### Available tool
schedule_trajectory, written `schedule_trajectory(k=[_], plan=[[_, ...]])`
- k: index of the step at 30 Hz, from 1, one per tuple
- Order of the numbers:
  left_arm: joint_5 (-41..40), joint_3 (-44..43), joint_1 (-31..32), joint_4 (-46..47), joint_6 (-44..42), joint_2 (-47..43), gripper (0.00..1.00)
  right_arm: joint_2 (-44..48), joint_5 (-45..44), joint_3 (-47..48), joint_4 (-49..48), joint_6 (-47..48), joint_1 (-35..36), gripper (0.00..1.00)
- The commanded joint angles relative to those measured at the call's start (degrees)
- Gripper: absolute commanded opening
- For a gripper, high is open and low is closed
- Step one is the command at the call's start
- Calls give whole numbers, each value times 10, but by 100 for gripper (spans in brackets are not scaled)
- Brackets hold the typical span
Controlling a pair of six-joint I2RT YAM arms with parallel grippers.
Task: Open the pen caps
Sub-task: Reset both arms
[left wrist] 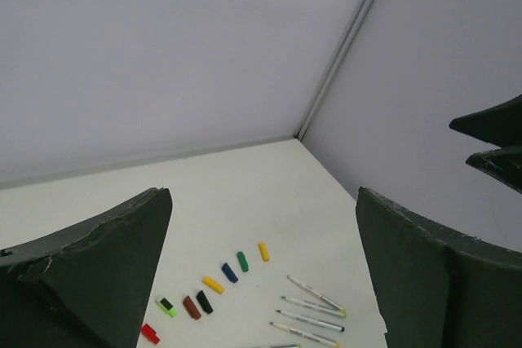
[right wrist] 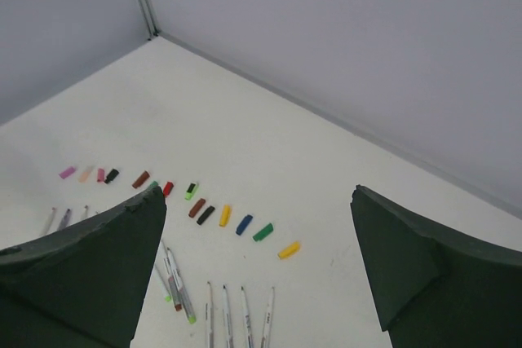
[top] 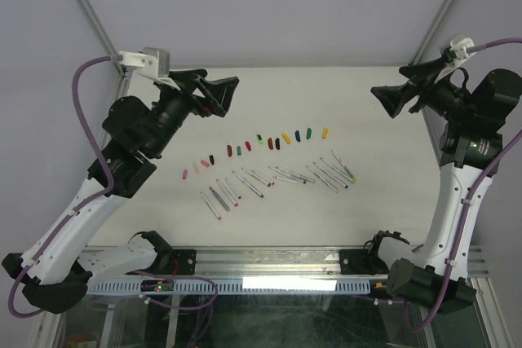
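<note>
The pen caps (top: 259,143) lie in a curved row across the middle of the white table (top: 342,87), coloured pink, red, black, green, yellow and blue. In front of them the pens (top: 277,177) lie uncapped in a loose row, thin white and grey barrels. My left gripper (top: 227,96) hangs open above the far left of the table, nothing between its fingers. My right gripper (top: 383,102) hangs open above the far right, also empty. The left wrist view shows caps (left wrist: 229,272) and pens (left wrist: 314,292) far below the left gripper (left wrist: 263,201). The right wrist view shows the cap row (right wrist: 224,216) and pens (right wrist: 245,315) below the right gripper (right wrist: 258,195).
Grey walls enclose the table at the back and sides, with a corner post (left wrist: 342,46). The right gripper's fingers (left wrist: 493,140) show at the edge of the left wrist view. A metal rail (top: 269,260) runs along the near edge between the arm bases.
</note>
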State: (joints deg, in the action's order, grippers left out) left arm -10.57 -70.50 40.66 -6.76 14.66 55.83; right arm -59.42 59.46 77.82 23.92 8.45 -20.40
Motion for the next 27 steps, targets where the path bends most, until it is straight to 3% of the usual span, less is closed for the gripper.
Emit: schedule_trajectory(k=[1,8,27], plan=[[2,-78,-6,-128,26,-7,99,10,34,53,-56,-138,-5,98],[10,-96,-5,-149,22,-33,99,14,-19,70,-46,-211,-5,99],[21,-90,-6,-145,21,-36,99,26,-12,91,-13,-205,-4,99]])
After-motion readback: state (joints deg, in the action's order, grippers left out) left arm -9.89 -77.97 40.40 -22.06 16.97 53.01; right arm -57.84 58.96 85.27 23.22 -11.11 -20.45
